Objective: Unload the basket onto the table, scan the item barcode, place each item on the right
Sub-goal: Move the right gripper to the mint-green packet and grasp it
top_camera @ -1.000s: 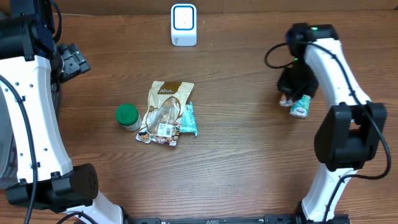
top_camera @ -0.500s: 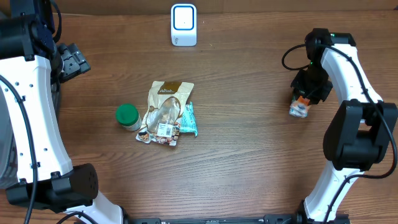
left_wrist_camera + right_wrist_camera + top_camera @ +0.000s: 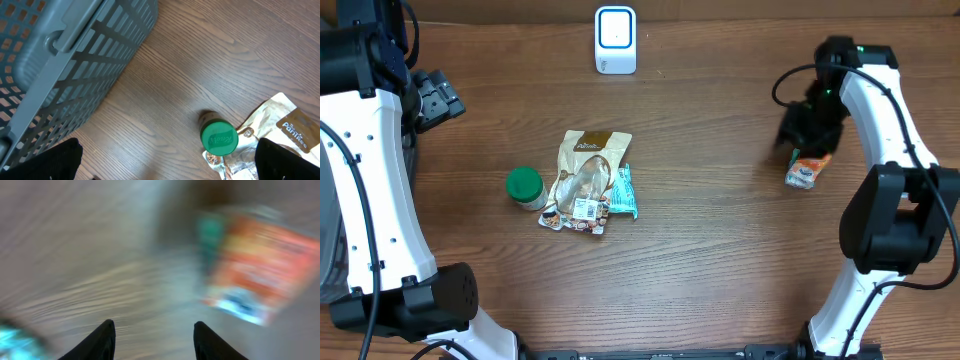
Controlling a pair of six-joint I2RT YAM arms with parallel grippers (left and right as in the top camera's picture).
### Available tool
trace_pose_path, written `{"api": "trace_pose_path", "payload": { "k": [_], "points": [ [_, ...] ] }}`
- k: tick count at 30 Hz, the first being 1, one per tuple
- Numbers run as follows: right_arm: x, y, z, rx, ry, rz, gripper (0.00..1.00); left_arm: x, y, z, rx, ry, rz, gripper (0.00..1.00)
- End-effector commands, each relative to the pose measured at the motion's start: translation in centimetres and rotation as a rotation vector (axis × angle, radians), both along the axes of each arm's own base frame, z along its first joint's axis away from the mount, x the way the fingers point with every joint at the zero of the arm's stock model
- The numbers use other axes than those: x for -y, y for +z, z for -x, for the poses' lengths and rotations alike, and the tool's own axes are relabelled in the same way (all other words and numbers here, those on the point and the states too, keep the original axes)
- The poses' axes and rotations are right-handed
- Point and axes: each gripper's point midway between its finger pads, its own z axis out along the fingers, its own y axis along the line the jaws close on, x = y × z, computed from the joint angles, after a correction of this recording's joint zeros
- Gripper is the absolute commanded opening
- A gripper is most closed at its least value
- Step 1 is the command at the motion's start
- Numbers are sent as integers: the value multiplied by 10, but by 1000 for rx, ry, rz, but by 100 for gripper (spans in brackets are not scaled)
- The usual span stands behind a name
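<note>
An orange and teal packet (image 3: pixel 806 171) lies flat on the table at the right, and shows blurred in the right wrist view (image 3: pixel 257 267). My right gripper (image 3: pixel 799 127) hovers just behind it, open, with nothing between its fingers (image 3: pixel 102 339). The white barcode scanner (image 3: pixel 615 40) stands at the back centre. My left gripper (image 3: pixel 438 97) is at the far left, open and empty (image 3: pixel 170 170), above bare wood beside a green-lidded jar (image 3: pixel 218 138).
In the table's middle lie a brown snack pouch (image 3: pixel 586 178), a teal packet (image 3: pixel 625 192) and the green-lidded jar (image 3: pixel 525 187). A grey slatted basket (image 3: pixel 60 55) sits off the left side, under the left wrist.
My right gripper opened and let the orange packet go. The packet now rests on the table and the gripper has drawn back from it. The left arm stayed still.
</note>
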Motion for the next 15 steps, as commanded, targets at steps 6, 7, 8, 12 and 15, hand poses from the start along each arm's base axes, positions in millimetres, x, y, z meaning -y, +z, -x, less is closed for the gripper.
{"api": "trace_pose_path", "payload": {
  "k": [6,7,8,12,15],
  "points": [
    [-123,18,-18,160,269,-242,47,-1,2,1,-3,-11,-17,100],
    [-133,16,-15,155,280,-244,47,-1,2,1,-3,-11,-16,100],
    [-142,12,-13,149,281,-246,49,-1,2,1,-3,-11,-16,100],
    [-179,-10,5,107,280,-255,56,-1,2,1,-3,-11,-16,100],
    [-210,-25,25,72,312,-322,55,-1,2,1,-3,-11,-16,100]
  ]
}}
